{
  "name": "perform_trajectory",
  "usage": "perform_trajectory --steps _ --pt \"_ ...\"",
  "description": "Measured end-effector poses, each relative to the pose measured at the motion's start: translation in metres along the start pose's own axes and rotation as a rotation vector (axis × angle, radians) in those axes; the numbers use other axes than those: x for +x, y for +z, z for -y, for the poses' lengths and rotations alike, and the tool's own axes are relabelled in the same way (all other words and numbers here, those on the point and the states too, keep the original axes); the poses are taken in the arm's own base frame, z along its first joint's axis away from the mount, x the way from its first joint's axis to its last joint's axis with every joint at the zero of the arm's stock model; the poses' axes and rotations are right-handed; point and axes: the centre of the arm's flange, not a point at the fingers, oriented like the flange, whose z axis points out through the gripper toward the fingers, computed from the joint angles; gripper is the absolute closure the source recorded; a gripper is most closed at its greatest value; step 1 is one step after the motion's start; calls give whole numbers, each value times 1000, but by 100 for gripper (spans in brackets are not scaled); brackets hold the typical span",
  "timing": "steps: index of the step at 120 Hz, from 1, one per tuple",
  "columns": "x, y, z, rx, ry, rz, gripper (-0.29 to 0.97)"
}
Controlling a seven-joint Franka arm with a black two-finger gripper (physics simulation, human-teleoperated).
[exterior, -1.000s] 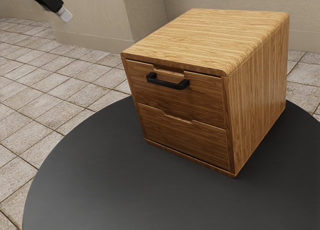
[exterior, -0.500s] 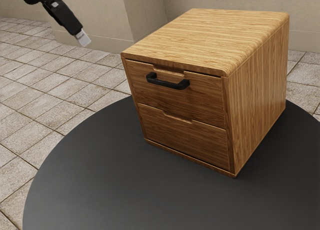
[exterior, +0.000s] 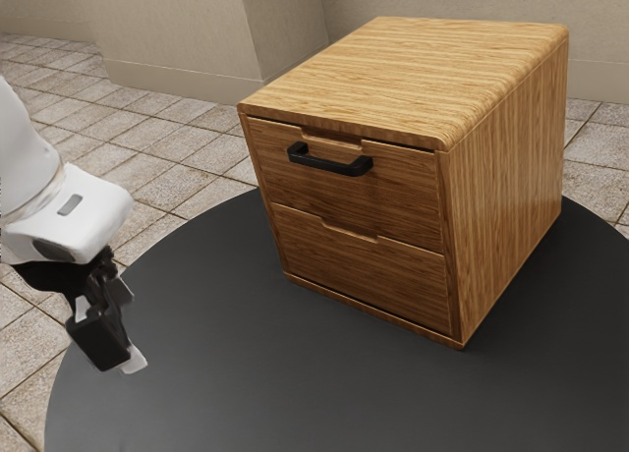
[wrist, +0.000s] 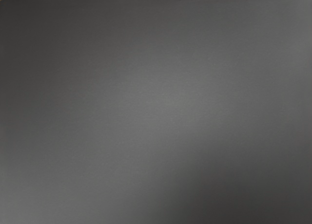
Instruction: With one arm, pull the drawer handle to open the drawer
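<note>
- A wooden cabinet (exterior: 413, 128) stands on a round black table (exterior: 295, 373), set toward the table's far side and the exterior view's right.
- Its front faces the exterior view's left and holds two fronts, one above the other.
- The upper one is the drawer (exterior: 393, 201). It sits flush with the cabinet's face, so it is shut.
- The handle (exterior: 329, 161), a black bar, is fixed across the drawer's upper part, just under a shallow notch in the top edge.
- The lower drawer (exterior: 364, 260) is flush too and has only a notch at its top edge.
- The arm (exterior: 39, 197), white, comes in at the exterior view's left edge and bends downward.
- The gripper (exterior: 128, 362) is black with a pale tip. It hangs low over the table's near-left rim, pointing down and a little toward the exterior view's right.
- It is well apart from the handle, lower than it and far to the exterior view's left. Nothing is in its grasp.
- I cannot tell from here whether the hand is wide or narrow.
- The wrist view looks onto the table's plain dark grey top (wrist: 156, 107), with a small brown sliver at one corner that is too little to name.
- Beige floor (exterior: 118, 147) tiles lie around the table, and a tan wall (exterior: 177, 29) rises behind.
</note>
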Motion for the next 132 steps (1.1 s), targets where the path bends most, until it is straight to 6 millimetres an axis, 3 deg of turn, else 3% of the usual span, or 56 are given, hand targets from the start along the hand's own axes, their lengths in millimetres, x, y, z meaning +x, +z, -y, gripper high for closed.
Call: perform_trajectory --steps 13,26,35,47,78,98,115,132 --pt "11 5 9 49 150 -78 0" --pt "20 -4 9 133 364 -132 0" --pt "13 -5 35 162 436 -153 0" --pt "19 -1 49 214 539 -158 0" --pt "85 5 29 325 805 -279 0" --pt "124 -6 40 382 877 -363 0" --pt "145 17 57 377 916 -361 0" --pt "150 32 73 385 937 -348 0"
